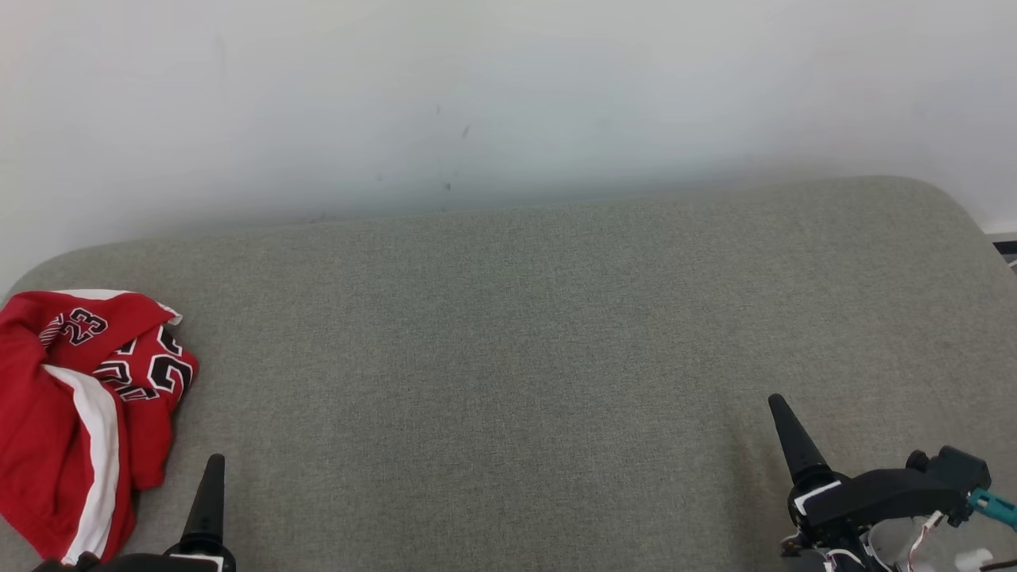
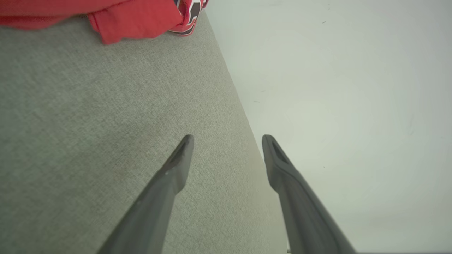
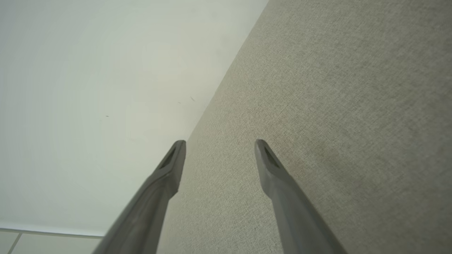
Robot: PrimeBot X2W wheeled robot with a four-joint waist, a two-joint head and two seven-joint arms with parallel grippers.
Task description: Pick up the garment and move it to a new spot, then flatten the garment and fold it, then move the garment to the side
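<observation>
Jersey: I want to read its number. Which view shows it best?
Head view: the jersey lies crumpled at the couch's left end, 23 legible. Left wrist view shows one corner; right wrist view faces couch and wall.

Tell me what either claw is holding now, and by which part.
Nothing. The left claw and the right claw stand open and empty; the red jersey lies crumpled on the grey cushion, untouched.

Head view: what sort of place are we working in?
Likely a plain indoor room: a grey fabric-covered cushioned surface, maybe a sofa or bed, against a bare white wall, with a crumpled red jersey at its left end.
</observation>
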